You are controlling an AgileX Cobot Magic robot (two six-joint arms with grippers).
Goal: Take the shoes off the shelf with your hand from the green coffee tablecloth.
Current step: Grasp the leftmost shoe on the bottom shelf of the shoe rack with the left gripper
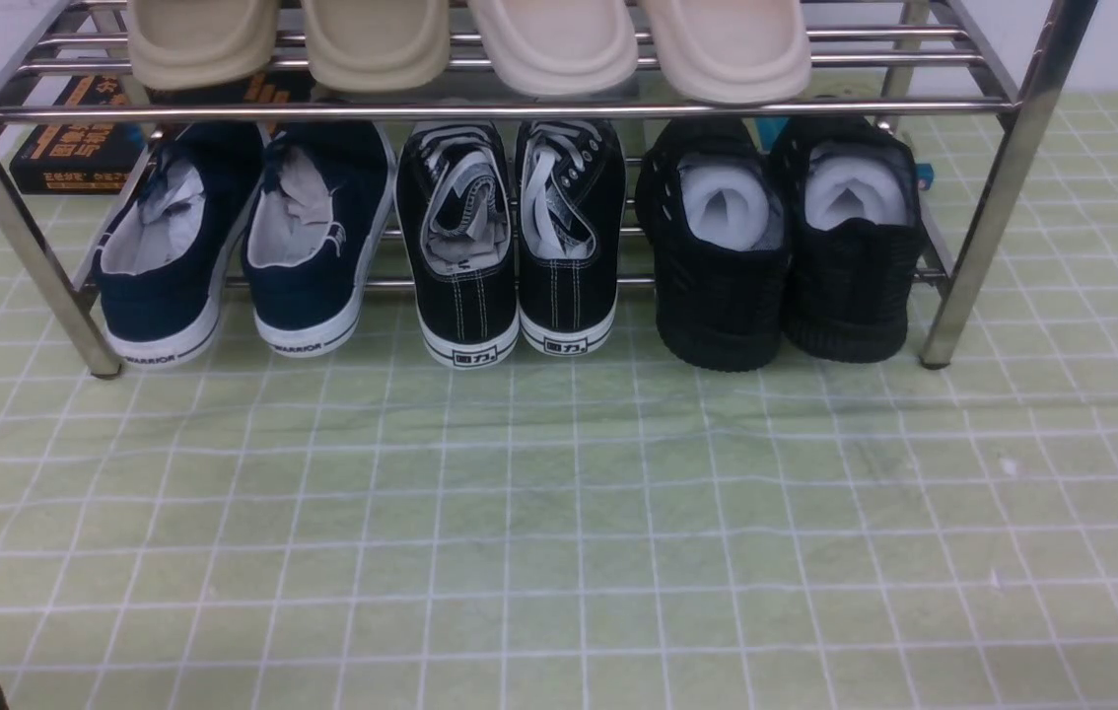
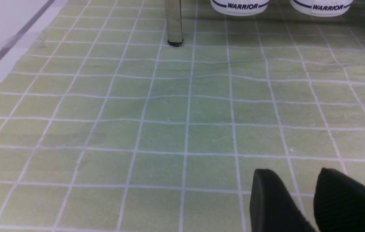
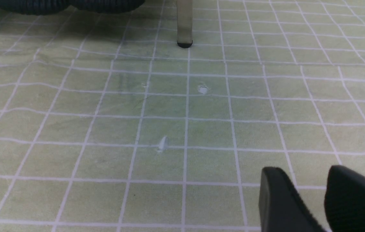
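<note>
- The pair of navy-blue canvas slip-on shoes sat at the upper left of the front view, heels outward on the lower tier of the shiny chrome tube shoe rack; none had been taken off.
- The step in hand looked like the very start, before any reach.
- The black left gripper, lower right in its wrist view, had its fingers parted with bare cloth showing between them; the black right gripper was likewise released, holding nothing.
- The next move probably called for the left arm to go forward and close on a heel, clear of the slanted metal leg.
- The shoes had soft matte fabric, smooth white rubber soles marked "WARRIOR" and crumpled paper inside; the uppers would likely give when squeezed.
- The pale green cloth with white grid lines filled the lower frame, slightly wrinkled.
</note>
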